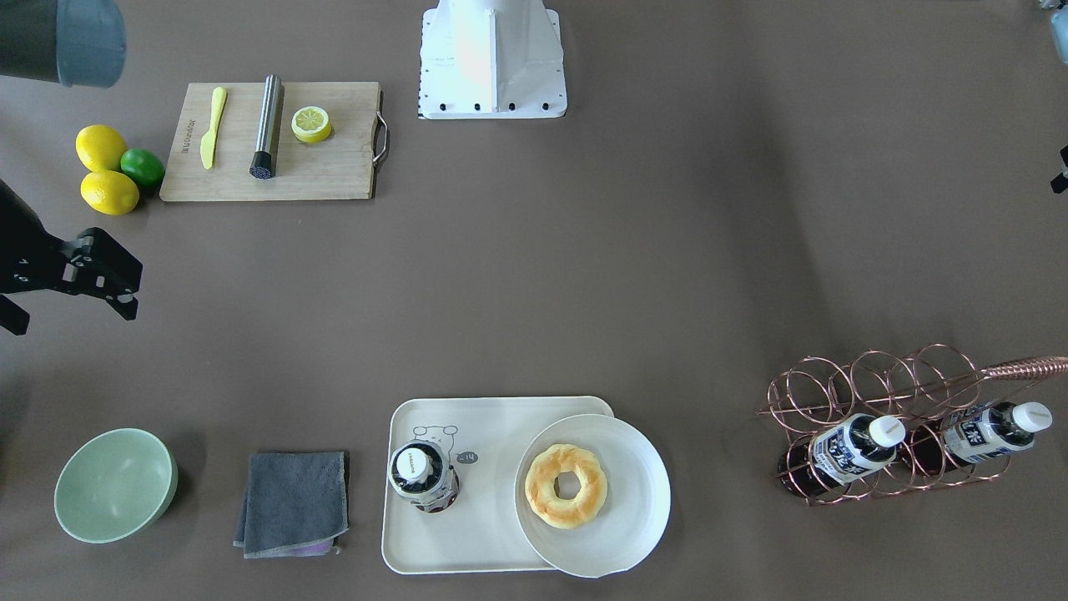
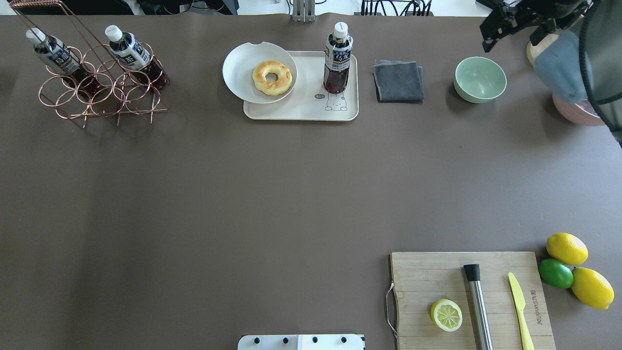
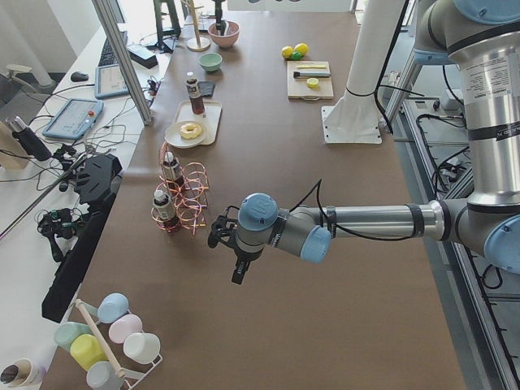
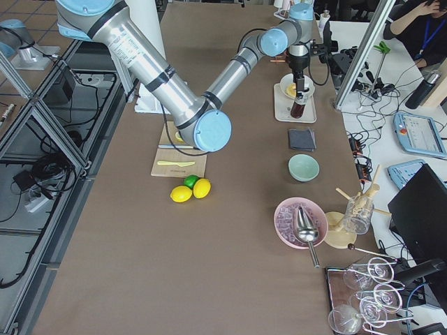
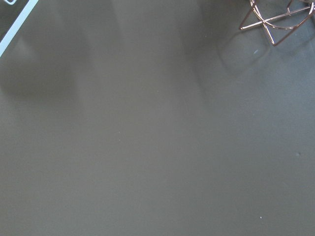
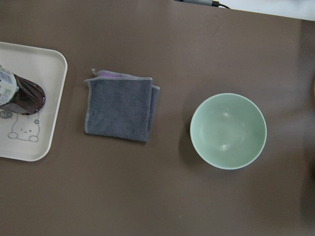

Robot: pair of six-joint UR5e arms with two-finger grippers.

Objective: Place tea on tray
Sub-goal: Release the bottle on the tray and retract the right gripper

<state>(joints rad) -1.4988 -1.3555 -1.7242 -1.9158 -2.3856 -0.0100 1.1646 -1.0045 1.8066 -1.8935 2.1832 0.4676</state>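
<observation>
The tea is a small bottle of dark liquid with a white cap. It stands upright on the cream tray, next to the drawn bear, and nothing holds it. It also shows in the overhead view and at the left edge of the right wrist view. My right gripper is open and empty. It hangs high above the table, off to the side of the tray, over the towel and bowl. My left gripper hovers over bare table near the wire rack; it is open.
A white plate with a doughnut overlaps the tray. A grey towel and a green bowl lie beside the tray. A copper wire rack holds two identical bottles. A cutting board, lemons and a lime lie near the robot base.
</observation>
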